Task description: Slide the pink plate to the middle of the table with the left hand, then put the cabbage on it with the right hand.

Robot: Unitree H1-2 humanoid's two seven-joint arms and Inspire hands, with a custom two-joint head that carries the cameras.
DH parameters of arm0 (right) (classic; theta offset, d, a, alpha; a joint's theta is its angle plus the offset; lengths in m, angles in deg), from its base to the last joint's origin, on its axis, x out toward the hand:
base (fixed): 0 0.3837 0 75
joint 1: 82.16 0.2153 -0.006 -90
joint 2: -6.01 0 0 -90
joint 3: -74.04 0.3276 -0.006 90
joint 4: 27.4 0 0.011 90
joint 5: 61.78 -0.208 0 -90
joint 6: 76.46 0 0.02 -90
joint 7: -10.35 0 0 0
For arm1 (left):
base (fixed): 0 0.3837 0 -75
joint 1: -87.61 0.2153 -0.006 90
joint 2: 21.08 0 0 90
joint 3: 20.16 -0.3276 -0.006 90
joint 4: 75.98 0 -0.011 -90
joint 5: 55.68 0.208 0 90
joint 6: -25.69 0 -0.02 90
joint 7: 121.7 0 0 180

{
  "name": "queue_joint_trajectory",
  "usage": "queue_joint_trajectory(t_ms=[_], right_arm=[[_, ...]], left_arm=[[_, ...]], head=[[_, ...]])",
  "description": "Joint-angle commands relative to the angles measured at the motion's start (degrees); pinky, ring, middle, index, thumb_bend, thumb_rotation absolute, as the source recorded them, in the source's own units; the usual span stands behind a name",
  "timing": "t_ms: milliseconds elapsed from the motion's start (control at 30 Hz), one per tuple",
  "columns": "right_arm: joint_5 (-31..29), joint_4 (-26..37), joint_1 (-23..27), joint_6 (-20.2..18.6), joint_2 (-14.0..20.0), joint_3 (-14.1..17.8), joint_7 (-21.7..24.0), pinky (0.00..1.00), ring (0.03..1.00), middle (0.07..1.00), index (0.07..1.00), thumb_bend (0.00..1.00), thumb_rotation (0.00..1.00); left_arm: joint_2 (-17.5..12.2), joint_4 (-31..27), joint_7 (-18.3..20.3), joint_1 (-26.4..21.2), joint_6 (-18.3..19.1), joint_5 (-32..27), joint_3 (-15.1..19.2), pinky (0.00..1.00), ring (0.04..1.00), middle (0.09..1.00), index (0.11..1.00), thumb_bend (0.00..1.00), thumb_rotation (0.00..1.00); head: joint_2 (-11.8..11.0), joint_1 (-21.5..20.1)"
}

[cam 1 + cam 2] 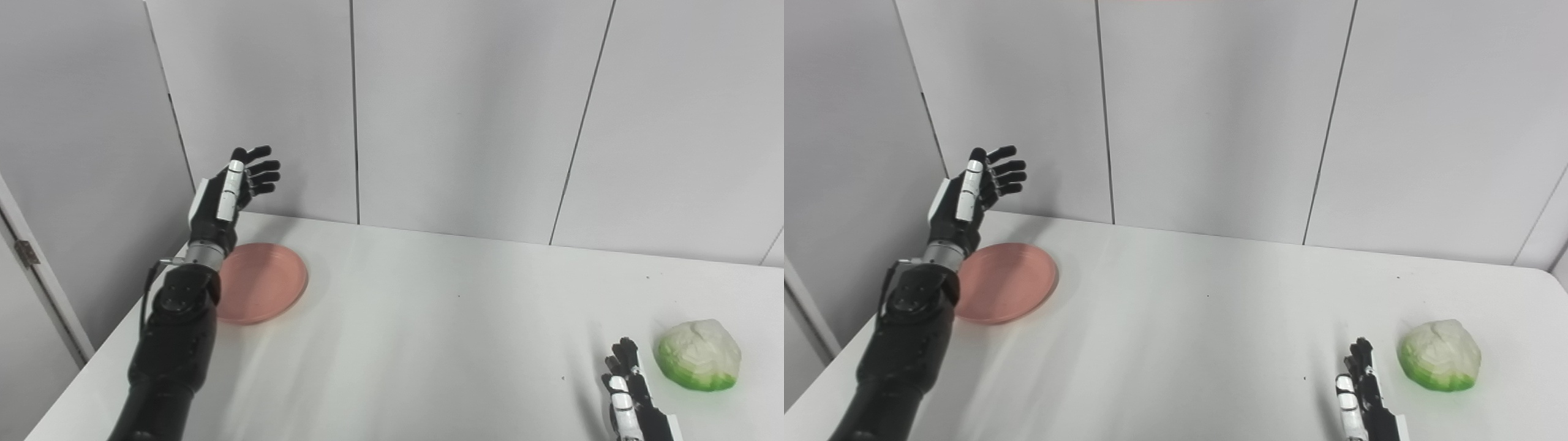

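Note:
A pink plate (269, 278) lies flat on the white table (429, 318) near its left edge. My left hand (236, 187) is raised in the air above the plate's far left rim, fingers spread apart and holding nothing. My left forearm covers the plate's left side. At the right front, a green and white cabbage (699, 354) rests on the table. My right hand (628, 389) stays low at the bottom edge, just left of the cabbage and apart from it, fingers extended and empty.
Grey panel walls (465, 110) rise along the table's far edge and the left side, close behind my left hand. The table's left edge (116, 331) runs just beside my left arm.

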Motion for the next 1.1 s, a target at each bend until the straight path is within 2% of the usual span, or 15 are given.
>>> queue_joint_trajectory(t_ms=[0,167,267,333,567,800,933,1067], right_arm=[[0.42,0.59,-0.83,-0.34,0.47,-0.1,0.69,1.0,1.0,1.0,1.0,0.41,0.88],[-0.23,0.67,-0.91,-0.05,0.32,0.2,0.64,1.0,1.0,1.0,1.0,0.38,0.87],[-0.21,0.85,-1.05,-0.04,0.34,0.29,0.57,1.0,1.0,1.0,1.0,0.37,0.84],[0.24,0.86,-1.08,-0.06,0.49,0.34,0.4,1.0,1.0,1.0,1.0,0.38,0.85],[0.18,1.81,-1.49,-0.82,0.7,0.42,0.54,1.0,1.0,1.0,1.0,0.38,0.83],[-0.81,2.71,-1.54,-1.75,0.85,0.3,1.25,1.0,1.0,1.0,1.0,0.37,0.84],[-0.37,3.25,-1.61,-2.2,0.76,0.5,1.02,1.0,1.0,1.0,1.0,0.38,0.83],[0.02,4.02,-1.9,-2.52,0.92,0.37,1.17,1.0,1.0,1.0,1.0,0.38,0.85]], left_arm=[[-2.73,2.6,-0.67,-4.27,-4.41,0.37,0.44,0.69,0.674,0.676,0.693,0.73,1.0],[-5.51,13.55,-0.42,-7.2,-9.53,0.77,-0.16,0.68,0.67,0.668,0.692,0.73,1.0],[-7.05,20.25,0.21,-9.01,-12.17,0.26,-0.33,0.64,0.656,0.662,0.657,0.74,1.0],[-7.77,23.01,0.68,-9.64,-13.34,0.34,-0.72,0.64,0.659,0.669,0.661,0.75,1.0],[-9.66,30.12,2.44,-10.43,-14.97,0.66,-2.3,0.75,0.718,0.71,0.714,0.77,1.0],[-9.91,34.9,2.87,-9.86,-15.95,0.43,-2.61,0.7,0.718,0.713,0.714,0.78,1.0],[-8.56,35.63,0.49,-8.75,-15.89,0.55,-2.55,0.75,0.736,0.728,0.726,0.78,1.0],[-6.91,36.47,-0.12,-8.12,-15.87,-1.04,-1.22,0.71,0.717,0.716,0.711,0.77,1.0]], head=[[0.14,0.15],[0.18,0.35],[0.35,0.67],[0.5,0.89],[0.64,0.71],[0.69,0.66],[1.02,0.99],[1.43,0.96]])
